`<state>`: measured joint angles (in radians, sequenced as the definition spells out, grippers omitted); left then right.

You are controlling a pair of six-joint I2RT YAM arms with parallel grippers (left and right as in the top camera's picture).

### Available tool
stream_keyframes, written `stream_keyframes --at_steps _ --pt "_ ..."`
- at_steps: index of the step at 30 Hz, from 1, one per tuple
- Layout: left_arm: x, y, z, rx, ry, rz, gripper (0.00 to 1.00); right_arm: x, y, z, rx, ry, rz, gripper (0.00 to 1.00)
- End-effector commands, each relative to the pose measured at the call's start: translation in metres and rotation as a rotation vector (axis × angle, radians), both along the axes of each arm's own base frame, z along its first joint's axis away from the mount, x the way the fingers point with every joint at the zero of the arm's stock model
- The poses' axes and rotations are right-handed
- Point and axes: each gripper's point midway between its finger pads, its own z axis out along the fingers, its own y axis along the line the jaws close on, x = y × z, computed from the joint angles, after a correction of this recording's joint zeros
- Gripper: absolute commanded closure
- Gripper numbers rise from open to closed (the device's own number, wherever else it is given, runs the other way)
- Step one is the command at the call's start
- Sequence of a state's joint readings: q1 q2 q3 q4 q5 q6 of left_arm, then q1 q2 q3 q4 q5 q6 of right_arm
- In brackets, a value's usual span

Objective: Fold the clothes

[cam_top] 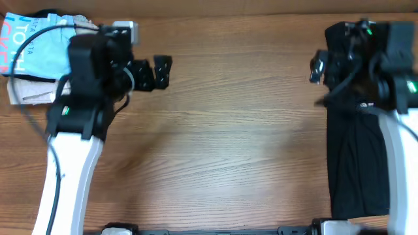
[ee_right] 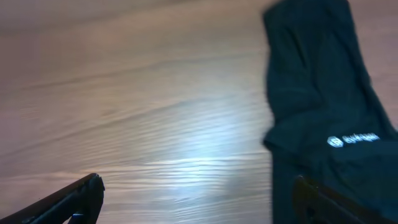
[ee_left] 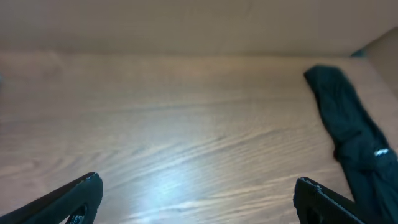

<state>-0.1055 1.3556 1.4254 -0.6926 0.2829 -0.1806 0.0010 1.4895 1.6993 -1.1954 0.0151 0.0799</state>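
A black garment [cam_top: 354, 156] lies in a long strip down the right side of the table; it also shows in the left wrist view [ee_left: 351, 134] and in the right wrist view [ee_right: 323, 106], where a small white logo is on it. A pile of folded clothes, light blue on top [cam_top: 36, 49], sits at the far left corner. My left gripper [cam_top: 151, 72] is open and empty over bare wood [ee_left: 196, 199]. My right gripper [cam_top: 318, 67] is open and empty at the garment's left edge, one finger over the cloth [ee_right: 196, 199].
The wooden table [cam_top: 228, 130] spans the middle between the arms. A cardboard-coloured wall [ee_left: 186, 25] runs along the far edge. A beige cloth [cam_top: 26, 91] lies under the light blue one in the left pile.
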Motion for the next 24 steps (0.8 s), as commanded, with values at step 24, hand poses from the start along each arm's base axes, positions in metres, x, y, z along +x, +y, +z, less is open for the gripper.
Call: stream_keyframes --at_steps 24 --pt "0.047 -0.002 -0.150 0.127 0.346 -0.026 0.08 0.054 -0.094 -0.237 -0.253 0.523 -0.403 0.33"
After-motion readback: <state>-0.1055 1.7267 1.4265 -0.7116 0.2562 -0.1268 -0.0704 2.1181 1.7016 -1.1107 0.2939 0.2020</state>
